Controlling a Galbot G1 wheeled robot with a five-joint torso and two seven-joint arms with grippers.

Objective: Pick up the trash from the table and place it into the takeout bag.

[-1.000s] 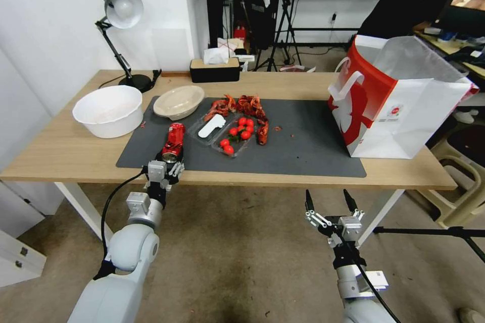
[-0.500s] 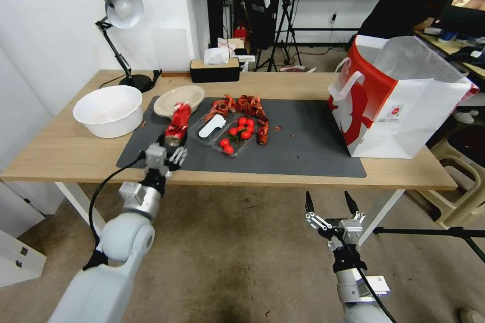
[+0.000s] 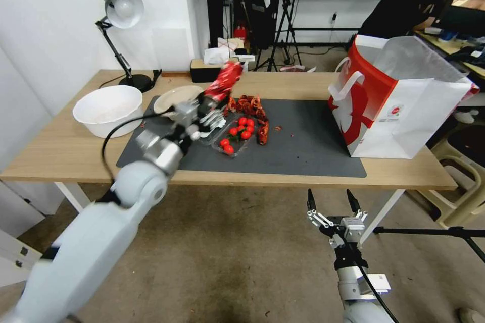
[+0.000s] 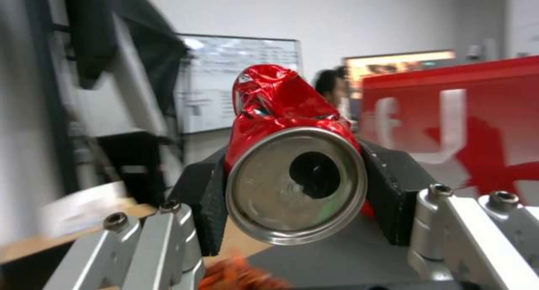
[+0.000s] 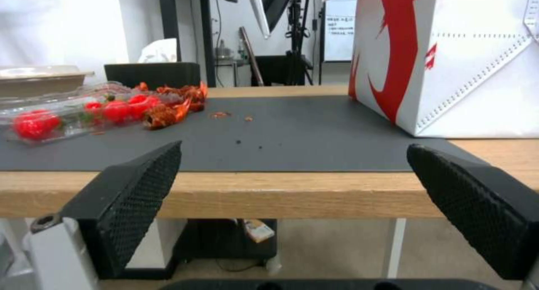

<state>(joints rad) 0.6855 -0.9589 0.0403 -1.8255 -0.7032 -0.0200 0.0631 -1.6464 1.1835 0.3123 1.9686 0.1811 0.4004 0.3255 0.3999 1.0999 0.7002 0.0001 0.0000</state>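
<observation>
Can (image 3: 224,81) | long axis tilted up toward bag (image 3: 399,96) | left hand (image 3: 209,106) clamped on it

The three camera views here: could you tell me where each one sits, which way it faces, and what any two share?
Head view: high on the robot, looking down at the table; both arms show.
Left wrist view: behind the left gripper, facing the crushed red can it clamps.
Right wrist view: behind the open right gripper, level with the table edge.
Shared: the takeout bag appears in all.
</observation>
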